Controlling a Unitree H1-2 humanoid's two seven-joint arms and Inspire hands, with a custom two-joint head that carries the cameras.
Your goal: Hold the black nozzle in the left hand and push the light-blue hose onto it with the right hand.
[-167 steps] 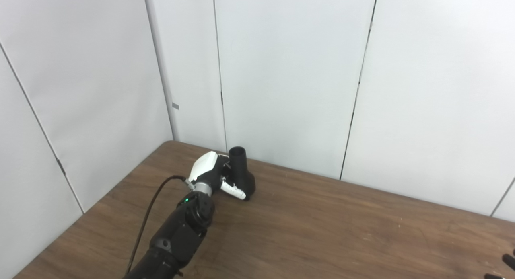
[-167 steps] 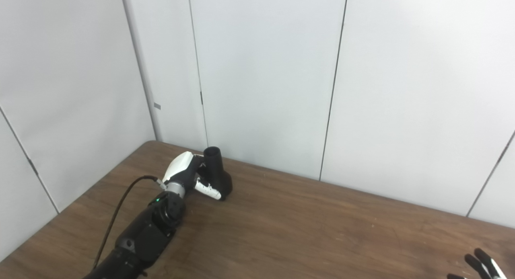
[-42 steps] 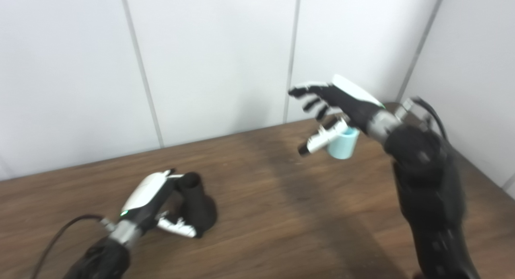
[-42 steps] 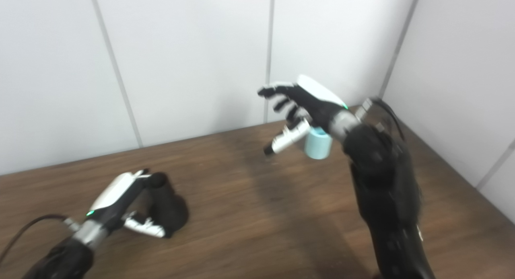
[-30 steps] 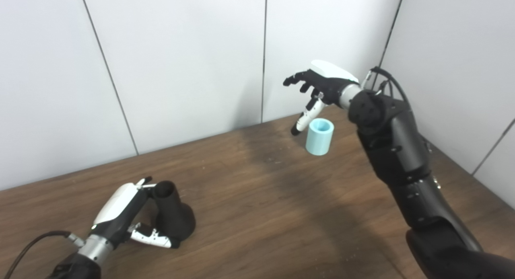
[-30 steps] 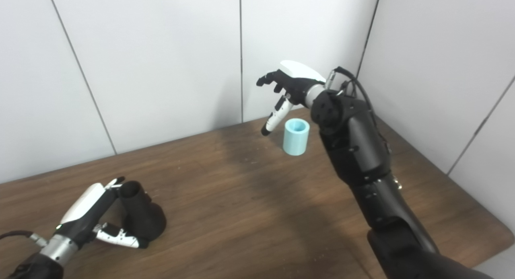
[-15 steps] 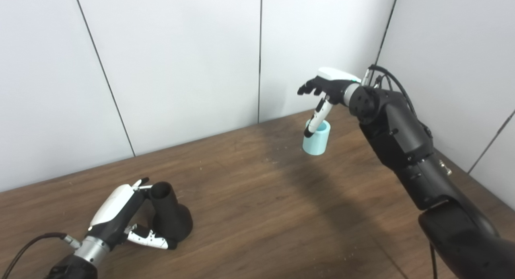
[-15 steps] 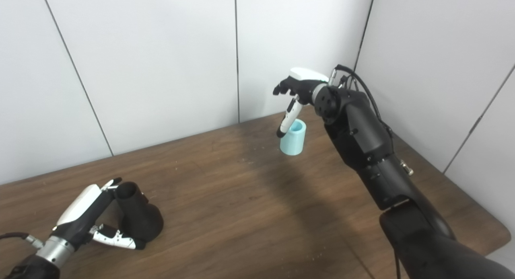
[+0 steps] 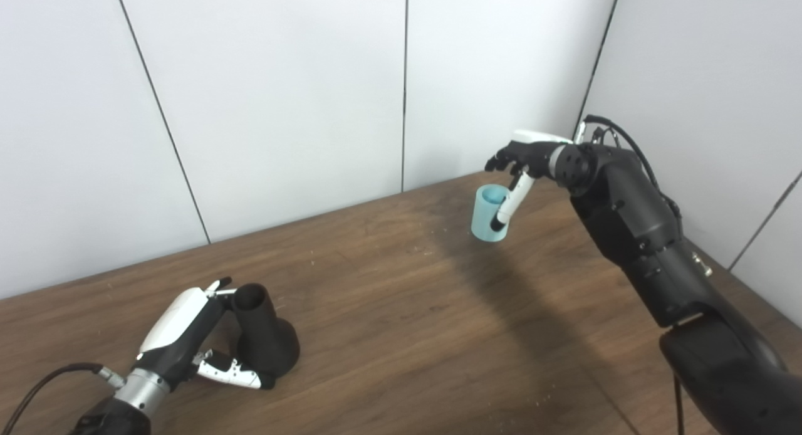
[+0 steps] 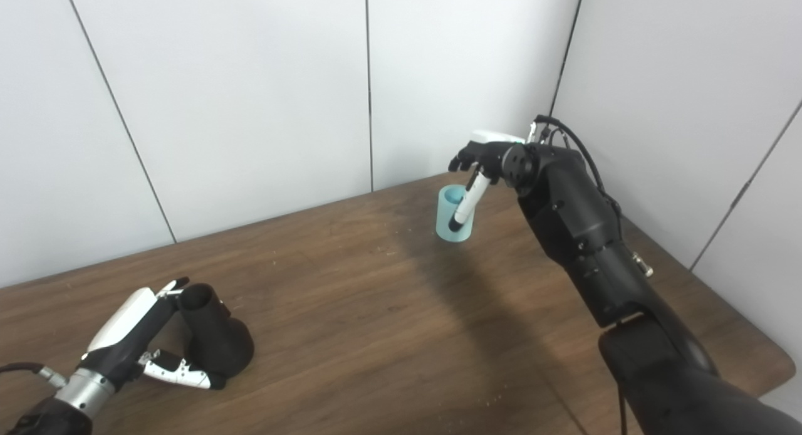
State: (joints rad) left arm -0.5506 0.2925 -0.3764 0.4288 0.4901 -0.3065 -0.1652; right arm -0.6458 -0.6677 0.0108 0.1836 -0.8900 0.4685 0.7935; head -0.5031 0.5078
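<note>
The black nozzle (image 9: 266, 335) stands upright on the brown table (image 9: 407, 347) at the near left, mouth up. My left hand (image 9: 182, 335) is shut on it, with the fingers behind its neck and the thumb along the front of its flared base. The light-blue hose (image 9: 485, 214), a short open tube, stands at the far right, upright. My right hand (image 9: 526, 156) hovers at its top. The white thumb lies down across the tube's right front. Its curled fingers (image 10: 463, 159) are above the far rim, not closed around it.
White wall panels (image 9: 282, 96) close off the table at the back and on the right, close behind the hose. The table's right corner edge (image 10: 774, 360) shows in the right eye view. A black cable (image 9: 37, 385) trails from my left wrist.
My right hand has come down and to the right, its thumb now on the hose's right front instead of its left. The hose still stands upright. The left hand and nozzle are now still.
</note>
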